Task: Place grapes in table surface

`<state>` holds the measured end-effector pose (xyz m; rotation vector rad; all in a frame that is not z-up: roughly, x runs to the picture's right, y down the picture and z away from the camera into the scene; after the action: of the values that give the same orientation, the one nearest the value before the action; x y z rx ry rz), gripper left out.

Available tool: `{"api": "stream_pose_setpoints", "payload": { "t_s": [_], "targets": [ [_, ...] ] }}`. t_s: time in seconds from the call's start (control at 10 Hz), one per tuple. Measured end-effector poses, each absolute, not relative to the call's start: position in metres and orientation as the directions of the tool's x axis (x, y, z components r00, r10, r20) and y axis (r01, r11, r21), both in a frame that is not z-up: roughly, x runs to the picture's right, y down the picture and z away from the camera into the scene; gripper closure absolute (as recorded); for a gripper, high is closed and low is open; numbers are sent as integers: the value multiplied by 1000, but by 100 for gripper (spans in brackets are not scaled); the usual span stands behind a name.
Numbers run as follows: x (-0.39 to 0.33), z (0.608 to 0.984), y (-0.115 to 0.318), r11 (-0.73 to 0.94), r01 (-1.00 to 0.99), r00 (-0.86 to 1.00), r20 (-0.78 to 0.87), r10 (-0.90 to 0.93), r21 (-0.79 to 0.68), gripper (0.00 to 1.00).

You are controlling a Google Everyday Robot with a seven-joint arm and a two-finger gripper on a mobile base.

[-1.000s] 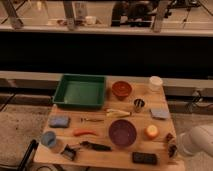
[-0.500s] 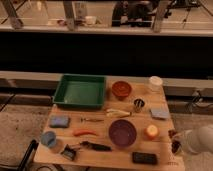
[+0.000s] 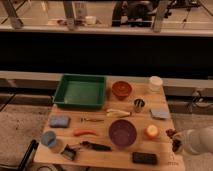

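The grapes (image 3: 173, 135) are a small dark red-purple bunch at the right edge of the light tan wooden table surface (image 3: 102, 129), just right of the orange fruit (image 3: 151, 131). My gripper (image 3: 176, 145) is at the end of the white arm (image 3: 197, 142) that reaches in from the lower right. It sits right at the grapes, raised well above the table's right edge. The grapes and the gripper merge, so I cannot tell whether the bunch is held or lying on the wood.
On the table are a green tray (image 3: 80, 91), a brown bowl (image 3: 121, 90), a white cup (image 3: 156, 83), a metal cup (image 3: 139, 104), a purple bowl (image 3: 122, 132), a black block (image 3: 144, 158), a blue sponge (image 3: 59, 121) and a red chili (image 3: 85, 132). A dark counter wall runs behind.
The white arm has risen a little at the table's right edge. The things on the table have not moved.
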<state>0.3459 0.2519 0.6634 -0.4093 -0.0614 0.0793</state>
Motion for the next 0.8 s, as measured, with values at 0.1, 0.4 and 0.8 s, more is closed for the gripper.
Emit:
{"api": "stream_pose_setpoints", "payload": {
  "t_s": [0.1, 0.4, 0.8],
  "targets": [
    [345, 663, 252, 915, -64, 995, 43, 89, -398, 100],
    [344, 664, 254, 915, -59, 996, 43, 83, -400, 100],
    [340, 675, 268, 903, -41, 997, 41, 65, -427, 100]
  ]
}}
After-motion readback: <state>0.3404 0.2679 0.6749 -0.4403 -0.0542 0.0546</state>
